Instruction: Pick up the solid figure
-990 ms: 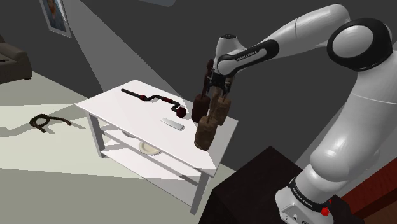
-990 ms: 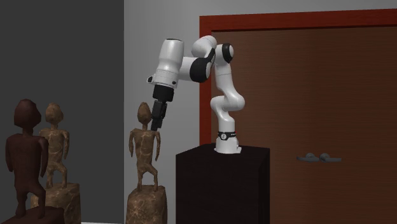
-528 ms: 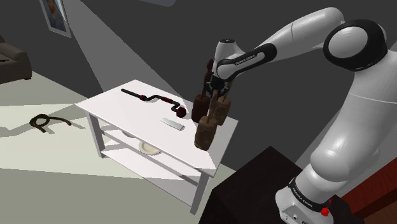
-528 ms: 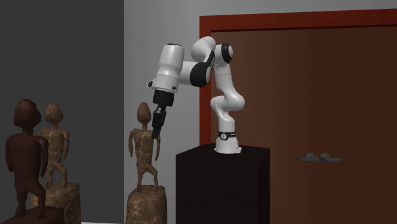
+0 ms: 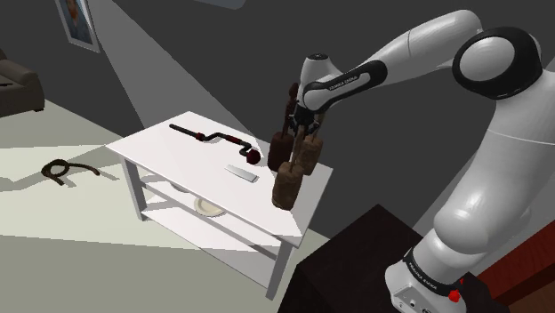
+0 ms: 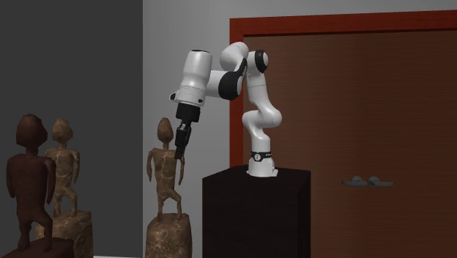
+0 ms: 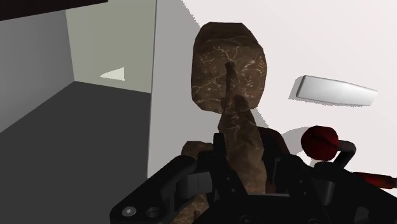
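The carved figure (image 5: 289, 173), a mottled brown standing statue on a blocky base, is upright on the white counter (image 5: 178, 133), near the corner closest to the robot's stand (image 5: 356, 258). In the shoulder view its base looks planted on the counter top, with no gap that I can make out under it. The gripper (image 5: 301, 132) comes down on it from above. In the wrist view the gripper (image 7: 245, 162) has its black fingers (image 7: 219, 156) clenched on the figure's (image 7: 230, 70) upper body, one on each side and touching it, with the legs and blocky base showing beyond them. The second exterior view agrees: the gripper (image 6: 179, 152) sits at the shoulders of the figure (image 6: 167, 176), just under the head.

So, as I judge it, the reach and the grasp are done, while the lift itself is not yet made. What is left is to raise the figure clear of the counter.

Further along the counter lie a hand brace (image 5: 213, 138) with a dark red knob and a small flat grey block (image 5: 241, 172), both well apart from the base. A plate (image 5: 210, 206) rests on the lower shelf. At the second exterior view's left stand two more carved figures, one dark (image 6: 29, 176) and one mottled (image 6: 62, 172).
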Robot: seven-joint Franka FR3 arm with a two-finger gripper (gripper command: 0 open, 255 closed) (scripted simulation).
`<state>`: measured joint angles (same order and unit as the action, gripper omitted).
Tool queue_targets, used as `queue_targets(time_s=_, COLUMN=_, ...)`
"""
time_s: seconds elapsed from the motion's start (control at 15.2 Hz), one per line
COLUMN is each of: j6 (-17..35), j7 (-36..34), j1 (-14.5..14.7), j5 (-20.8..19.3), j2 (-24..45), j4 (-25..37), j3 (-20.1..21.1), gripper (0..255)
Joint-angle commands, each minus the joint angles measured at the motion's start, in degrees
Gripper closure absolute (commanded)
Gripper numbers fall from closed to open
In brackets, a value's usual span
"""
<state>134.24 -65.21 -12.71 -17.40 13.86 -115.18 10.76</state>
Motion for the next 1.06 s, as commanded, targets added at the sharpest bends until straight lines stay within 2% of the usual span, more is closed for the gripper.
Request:
queue_targets(time_s=0.0, j6=-0.87, j7=0.42, j1=-0.05, j5=0.40, j2=-0.69, j4=0.34, j3=0.15, gripper=255)
queue_targets(time_s=0.86, j6=-9.46, j7=3.41, j1=-0.31, j5=3.22, j2=-5.18, j4=4.83, j3=0.83, gripper=255)
queue_targets(time_s=0.99, j6=-9.56, j7=3.44, j1=-0.31, j5=3.25, j2=-5.22, j4=4.89, j3=0.83, gripper=255)
